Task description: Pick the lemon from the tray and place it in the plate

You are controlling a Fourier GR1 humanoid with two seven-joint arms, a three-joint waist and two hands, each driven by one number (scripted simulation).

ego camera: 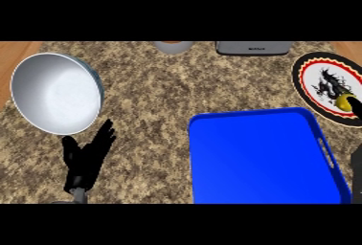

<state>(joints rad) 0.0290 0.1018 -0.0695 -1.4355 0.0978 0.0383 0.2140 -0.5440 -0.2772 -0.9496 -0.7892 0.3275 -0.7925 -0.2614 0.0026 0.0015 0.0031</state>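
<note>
Head view: the lemon [345, 102] already sits on the plate [311, 72] at the far right — a round, flat dish with a black-and-red rim and a dark figure on its white centre. Fingers of the right hand [359, 111] show only as a dark sliver at the view's right edge, touching or just beside the lemon; whether they are curled round it I cannot tell. The blue tray [212, 143], smooth, glossy and with rounded corners, lies just below and left of the plate and holds nothing that shows. The right hand is plainly the nearer one. The left hand [88, 160] rests open, fingers up, at the lower left on the speckled stone bench [155, 95] — beside a smooth grey bowl [53, 93]. The lemon looks small, yellow and roundish; its long axis is not readable.
</note>
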